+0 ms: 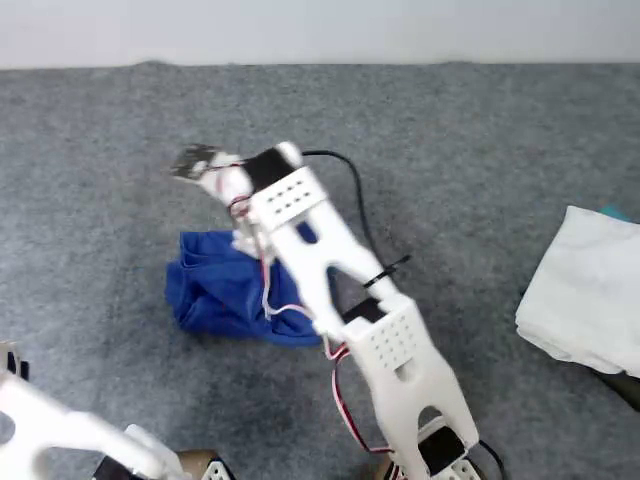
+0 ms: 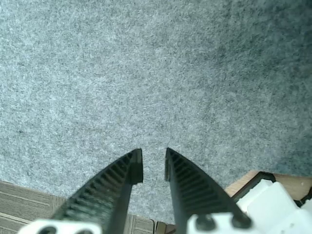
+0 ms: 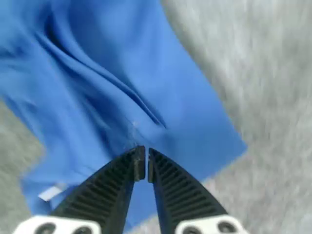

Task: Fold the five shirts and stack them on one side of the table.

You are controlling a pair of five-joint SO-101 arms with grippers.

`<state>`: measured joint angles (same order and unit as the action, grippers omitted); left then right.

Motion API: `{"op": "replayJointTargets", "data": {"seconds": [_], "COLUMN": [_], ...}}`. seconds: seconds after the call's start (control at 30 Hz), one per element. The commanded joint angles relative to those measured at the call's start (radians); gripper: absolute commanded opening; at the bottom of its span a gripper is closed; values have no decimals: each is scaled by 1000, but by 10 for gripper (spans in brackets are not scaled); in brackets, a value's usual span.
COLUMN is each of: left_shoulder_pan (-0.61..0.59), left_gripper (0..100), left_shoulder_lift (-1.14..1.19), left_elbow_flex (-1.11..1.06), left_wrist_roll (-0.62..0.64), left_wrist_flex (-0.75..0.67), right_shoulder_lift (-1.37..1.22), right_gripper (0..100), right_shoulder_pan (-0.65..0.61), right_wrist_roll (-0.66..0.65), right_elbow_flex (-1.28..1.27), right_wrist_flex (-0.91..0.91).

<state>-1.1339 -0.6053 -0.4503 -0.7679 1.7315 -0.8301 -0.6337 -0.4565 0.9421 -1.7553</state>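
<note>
Right claw tips almost together over rumpled blue shirt, perhaps touching it, grey table beside

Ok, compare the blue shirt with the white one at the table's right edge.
The blue shirt lies crumpled; the white shirt is folded flat. The blue shirt sits in the middle of the table, the white shirt at its right edge. Both are plain, single-coloured cloth.

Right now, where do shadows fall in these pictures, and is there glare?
High view: a soft shadow lies on the grey table beside the white arm. Left wrist view: the table darkens toward one corner, no glare. Right wrist view: dark creases shade the blue shirt beyond the right tool.
</note>
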Motion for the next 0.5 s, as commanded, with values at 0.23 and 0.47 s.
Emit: {"op": "replayJointTargets", "data": {"seconds": [0.23, 0.47], "left_shoulder_pan": [11, 11], "left_gripper": [90, 90], "left_shoulder_lift": [-28, -28], "left_elbow_flex": [-10, -5], "left_wrist_roll": [3, 2], "left_wrist_flex": [20, 15], "right_shoulder_lift": [36, -2], "right_gripper": [10, 10], "right_shoulder_pan": [-38, -318], "right_wrist_roll": [-6, 44], "right_elbow_flex": [-69, -18], "right_wrist_flex": [-38, -39]}}
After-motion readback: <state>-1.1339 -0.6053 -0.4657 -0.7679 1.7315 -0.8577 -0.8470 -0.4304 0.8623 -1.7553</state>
